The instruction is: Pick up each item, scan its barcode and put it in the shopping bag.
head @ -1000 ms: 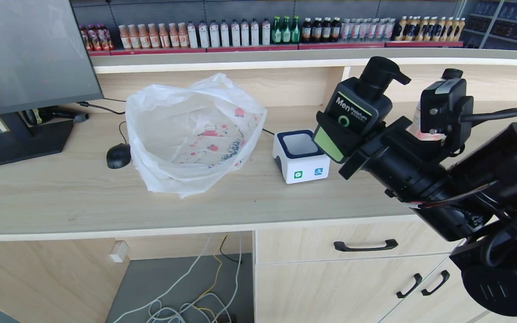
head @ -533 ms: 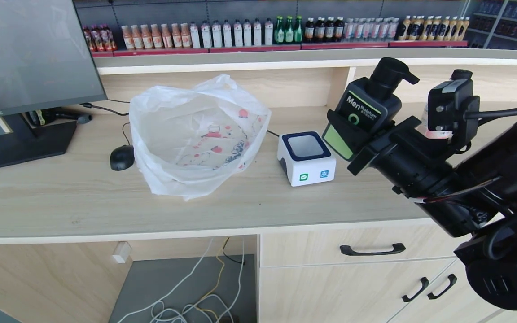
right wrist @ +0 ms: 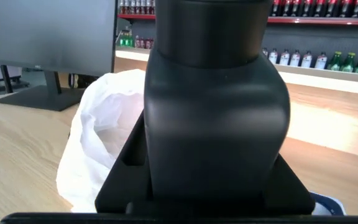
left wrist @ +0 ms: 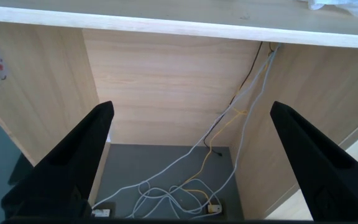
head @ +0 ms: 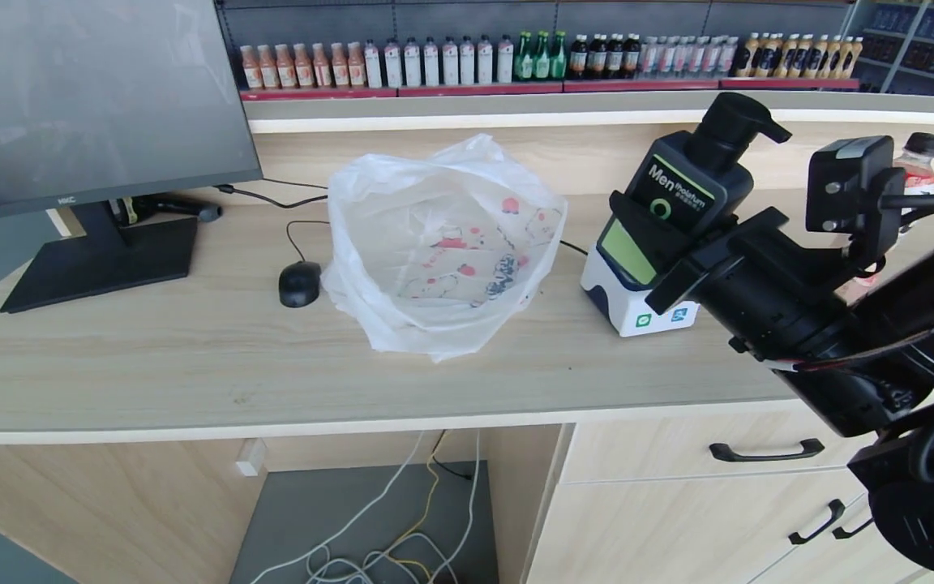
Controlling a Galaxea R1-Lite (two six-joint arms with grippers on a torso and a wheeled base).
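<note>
1. Light wood bench [head: 151,357] in a shop; white shopping bag [head: 443,243] stands open beside the scanner [head: 645,312].
2. Pump bottle [head: 682,199] is tilted, held over the scanner, off the bench.
3. Right pincer [head: 675,243] is clamped across the bottle's lower body. Left pincer [left wrist: 191,118] is spread wide with nothing in it, under the bench edge.
4. Handling, my guess: rigid plastic, hefty if full, slick sides. Grip the flat body, never the pump neck.
5. Look: black body, black pump head, green and white label.
</note>
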